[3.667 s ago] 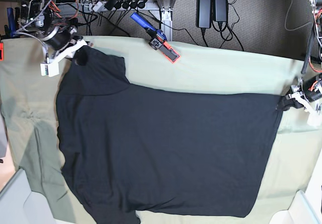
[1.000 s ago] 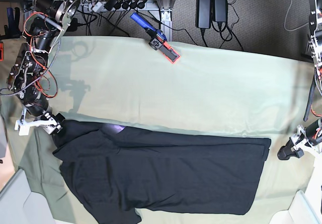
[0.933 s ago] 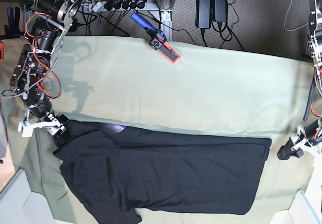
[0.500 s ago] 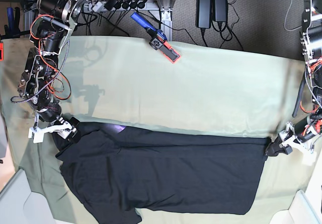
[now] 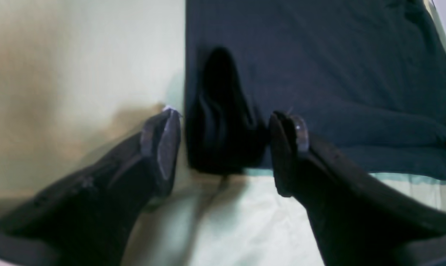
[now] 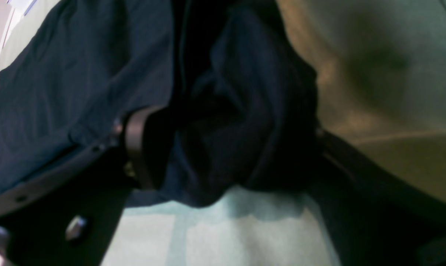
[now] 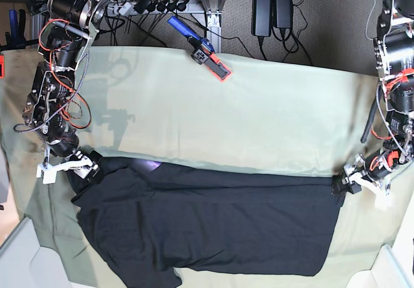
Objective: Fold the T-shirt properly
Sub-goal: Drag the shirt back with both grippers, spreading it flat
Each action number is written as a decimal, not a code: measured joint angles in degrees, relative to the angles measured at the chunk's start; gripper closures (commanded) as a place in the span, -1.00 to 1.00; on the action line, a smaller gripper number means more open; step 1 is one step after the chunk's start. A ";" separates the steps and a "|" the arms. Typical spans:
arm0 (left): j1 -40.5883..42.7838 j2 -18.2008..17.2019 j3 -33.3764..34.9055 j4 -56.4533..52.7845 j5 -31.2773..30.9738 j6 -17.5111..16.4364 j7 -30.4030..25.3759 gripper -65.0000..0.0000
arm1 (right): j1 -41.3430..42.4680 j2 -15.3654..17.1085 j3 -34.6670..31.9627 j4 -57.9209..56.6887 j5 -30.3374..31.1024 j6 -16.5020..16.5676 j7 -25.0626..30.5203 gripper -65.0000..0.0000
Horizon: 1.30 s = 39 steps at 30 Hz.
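1. T-shirt (image 7: 213, 226): the black garment lies folded once lengthwise on the pale green cloth (image 7: 259, 113) that covers the counter, filling the base view from 8 o'clock across to 4 o'clock; its doubled top edge runs straight between the two arms.
2. Left gripper (image 5: 223, 147), at the base view's 3 o'clock edge, has its jaws spread. In its wrist view a bunched corner of black fabric sits between the fingers (image 5: 164, 144), apparently touching neither.
3. Right gripper (image 6: 223, 147), at the base view's 9 o'clock, also stands wide. A crumpled shoulder corner fills the gap; I cannot tell whether the cloth still rests against a jaw.
4. Step in hand, as I judge it: letting go after the first fold. The half fold looks finished, with the sleeve at 7 o'clock still sticking out.
5. The next move probably calls for both arms to lift clear without dragging the corners, then re-grip for a crosswise fold or a sleeve tuck.
6. Against the oldest frame, the shirt lay open up to 11 o'clock; now that upper half is down over the lower. Within the last second the left gripper has moved only a little at the shirt's corner, while the right arm has stayed in place.
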 measured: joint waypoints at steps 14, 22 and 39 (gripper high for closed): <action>-0.20 2.45 -0.07 0.02 -0.13 0.04 -0.68 -0.14 | 0.00 0.02 0.00 0.00 1.14 0.02 -1.07 -0.31; -0.07 2.84 -0.02 0.00 1.05 0.11 -1.07 1.00 | -0.46 -0.31 -0.17 -0.02 3.23 0.11 -2.80 1.00; 0.31 -1.99 0.04 2.54 -19.71 -1.99 22.95 1.00 | -3.67 2.38 -0.09 11.76 11.13 0.22 -15.89 1.00</action>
